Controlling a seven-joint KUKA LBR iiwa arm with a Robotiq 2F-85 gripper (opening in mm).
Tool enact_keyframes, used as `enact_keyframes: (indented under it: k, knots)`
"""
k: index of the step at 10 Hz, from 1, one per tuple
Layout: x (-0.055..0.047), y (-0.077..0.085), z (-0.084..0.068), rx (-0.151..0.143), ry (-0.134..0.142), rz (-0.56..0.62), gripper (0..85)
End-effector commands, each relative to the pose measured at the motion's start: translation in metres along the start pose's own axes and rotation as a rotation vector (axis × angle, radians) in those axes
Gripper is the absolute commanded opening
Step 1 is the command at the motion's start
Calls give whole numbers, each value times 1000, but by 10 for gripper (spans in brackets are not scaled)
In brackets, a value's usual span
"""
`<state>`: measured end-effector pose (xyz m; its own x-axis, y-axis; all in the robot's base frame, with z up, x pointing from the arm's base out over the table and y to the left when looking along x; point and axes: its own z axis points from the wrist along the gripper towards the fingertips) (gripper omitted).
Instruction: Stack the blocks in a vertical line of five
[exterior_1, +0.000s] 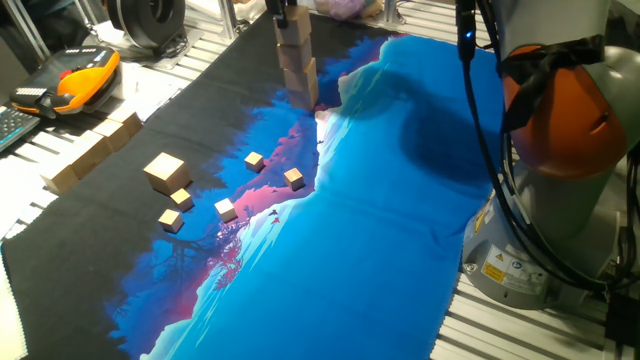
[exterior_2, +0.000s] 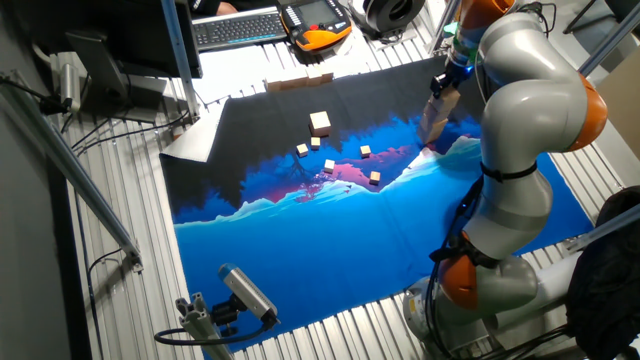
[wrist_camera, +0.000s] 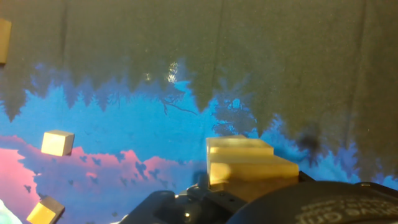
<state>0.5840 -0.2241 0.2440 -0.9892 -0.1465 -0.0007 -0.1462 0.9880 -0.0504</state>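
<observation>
Several light-tan blocks stand in a slightly staggered vertical stack (exterior_1: 298, 65) at the far edge of the cloth; the stack also shows in the other fixed view (exterior_2: 436, 118). My gripper (exterior_1: 283, 12) is at the stack's top block (exterior_1: 294, 30), seen from the other side in the other fixed view (exterior_2: 444, 88). The hand view looks down the stack's stepped top faces (wrist_camera: 244, 160), right against the dark hand body. The fingers hold the top block. One more block (exterior_1: 165, 171) lies alone on the black cloth at the left (exterior_2: 320, 122).
Several tiny cubes lie scattered near the loose block, such as one (exterior_1: 254, 160) and another (exterior_1: 293, 178). A row of wooden blocks lies at the cloth's left edge. An orange pendant (exterior_1: 85, 78) and a keyboard (exterior_2: 240, 28) sit beyond it. The arm's base (exterior_1: 540, 240) stands at the right.
</observation>
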Motion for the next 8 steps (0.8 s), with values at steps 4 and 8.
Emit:
enact_keyframes:
  k: [4,8]
  knots:
    - [0,-1,4,5,-16,1,0]
    - [1,0,6,13,-25,17,0]
